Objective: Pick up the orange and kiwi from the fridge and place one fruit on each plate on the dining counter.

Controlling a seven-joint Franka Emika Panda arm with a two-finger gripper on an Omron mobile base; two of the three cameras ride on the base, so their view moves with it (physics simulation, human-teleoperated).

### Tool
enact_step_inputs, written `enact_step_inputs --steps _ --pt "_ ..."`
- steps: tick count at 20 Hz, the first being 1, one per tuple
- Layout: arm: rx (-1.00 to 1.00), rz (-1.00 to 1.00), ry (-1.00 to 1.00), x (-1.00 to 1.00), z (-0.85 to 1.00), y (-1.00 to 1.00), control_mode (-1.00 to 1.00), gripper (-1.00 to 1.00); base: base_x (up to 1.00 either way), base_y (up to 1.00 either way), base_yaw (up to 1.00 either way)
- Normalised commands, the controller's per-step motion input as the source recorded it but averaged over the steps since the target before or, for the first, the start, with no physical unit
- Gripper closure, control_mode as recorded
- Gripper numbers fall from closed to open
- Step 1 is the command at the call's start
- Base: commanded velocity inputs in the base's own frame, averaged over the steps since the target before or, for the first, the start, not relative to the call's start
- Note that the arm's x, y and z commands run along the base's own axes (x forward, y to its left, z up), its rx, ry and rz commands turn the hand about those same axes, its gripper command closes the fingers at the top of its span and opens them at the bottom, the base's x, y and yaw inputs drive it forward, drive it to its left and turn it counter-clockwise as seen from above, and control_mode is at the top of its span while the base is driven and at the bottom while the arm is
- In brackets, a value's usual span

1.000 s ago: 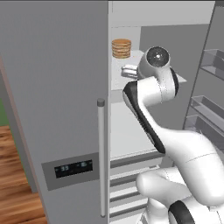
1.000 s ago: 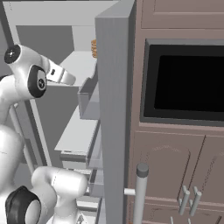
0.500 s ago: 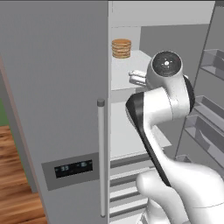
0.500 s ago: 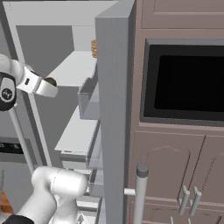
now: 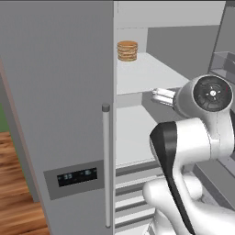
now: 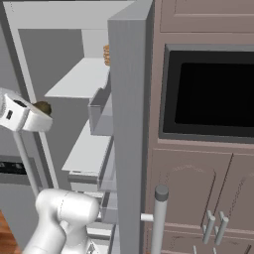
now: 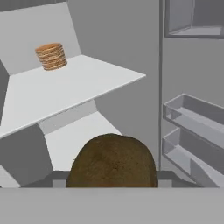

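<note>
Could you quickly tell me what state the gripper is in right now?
Gripper: shut on the kiwi, in front of the open fridge.

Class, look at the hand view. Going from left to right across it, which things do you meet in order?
Stack of round cakes on the white shelf → brown kiwi low in the middle → door bins at the right.

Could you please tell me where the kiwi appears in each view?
Left base view: I cannot make it out.
Right base view: kiwi at left, at the hand's tip.
Hand view: bottom centre, large and brown.
Shared landmark: the cakes on the upper shelf.
</note>
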Motion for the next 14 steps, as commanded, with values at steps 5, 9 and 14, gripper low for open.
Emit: enact_step_inputs --steps 5,9,14 --pt "0.01 0.01 -0.1 -0.66 -0.06 -0.09 -1.0 1.0 0.0 0.0 0.0" --pt "0.0 0.0 -0.05 -0.19 -0.02 0.0 1.0 1.0 -0.51 0.17 0.0" --pt "0.0 0.0 0.0 0.0 0.0 0.0 1.0 1.0 -0.7 0.52 -0.06"
